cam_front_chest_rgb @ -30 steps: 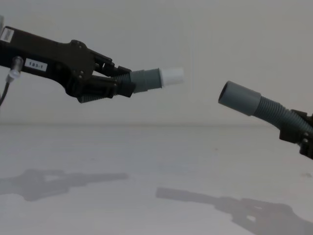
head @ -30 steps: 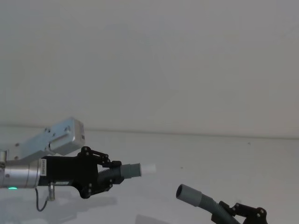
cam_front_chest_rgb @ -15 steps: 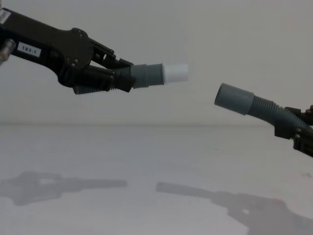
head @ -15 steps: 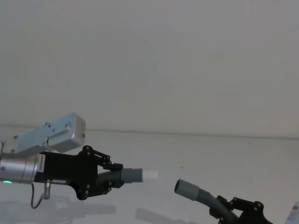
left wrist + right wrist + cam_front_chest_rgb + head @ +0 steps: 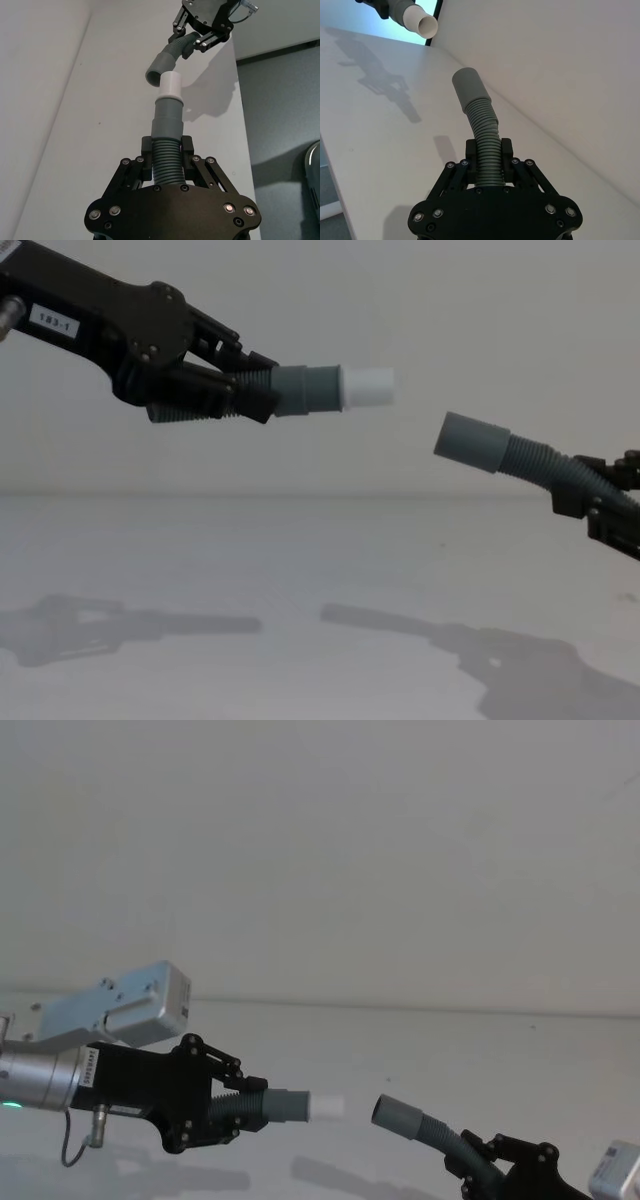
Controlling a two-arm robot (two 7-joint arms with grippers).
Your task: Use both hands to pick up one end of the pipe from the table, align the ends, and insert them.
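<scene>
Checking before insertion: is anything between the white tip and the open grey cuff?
Nothing visible. Open air separates the white tip, held by the left gripper, from the grey cuff held by the right gripper. The tip sits higher.

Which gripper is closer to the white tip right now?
Left. The left gripper clamps the corrugated hose right behind its cuff and white tip. The right gripper holds the other hose, back beyond the open grey cuff that faces the tip.

I've got just a small stretch of open air between the white tip (image 5: 367, 387) and the open cuff (image 5: 472, 442), tip a bit higher in chest view. Below both, free room down to the table (image 5: 300, 570).
</scene>
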